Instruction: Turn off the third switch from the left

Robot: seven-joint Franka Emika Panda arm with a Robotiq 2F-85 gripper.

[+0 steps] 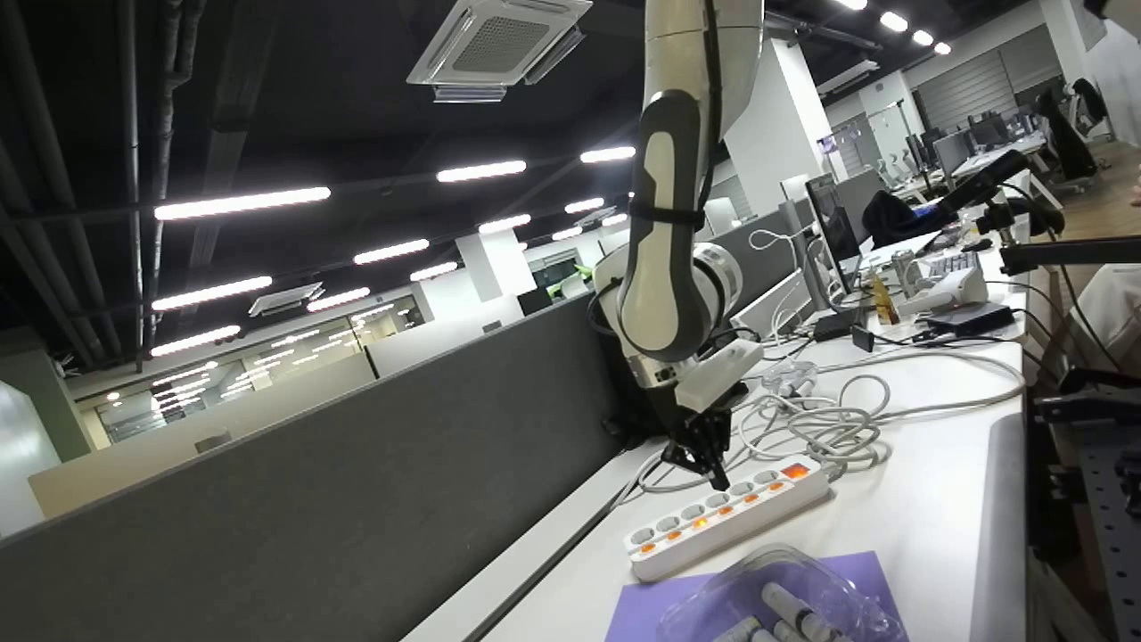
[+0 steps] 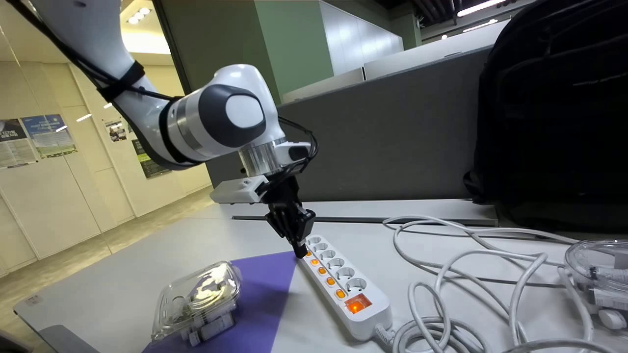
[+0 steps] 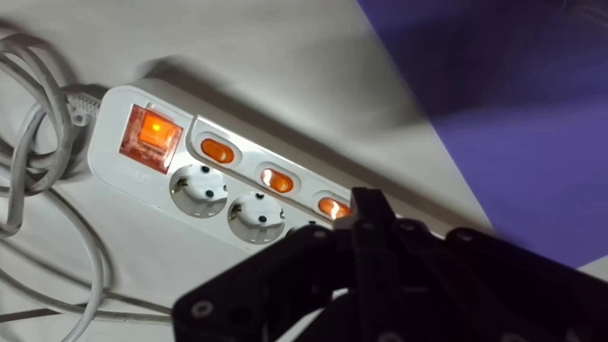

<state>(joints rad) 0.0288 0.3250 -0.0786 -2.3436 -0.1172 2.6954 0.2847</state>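
In an exterior view, a pale robot arm comes down from the top centre, its black tool over the sockets of a white power strip. The tool's fingers are together; whether their tip touches the strip I cannot tell. The strip slants across the lower centre of the frame on a white desk. The third switch from the left lies below and a little left of the tip, glowing brighter than the small switches beside it.

In an exterior view, the tool hangs at the centre of the frame, its tip over the strip's left edge near the upper end. The large lit rocker is at the lower end. At lower left, a clear container sits on a purple sheet; a black bag fills the upper right.

In the wrist view, the tool enters from the bottom, fingers together, covering part of the row. Pale cables loop at left.
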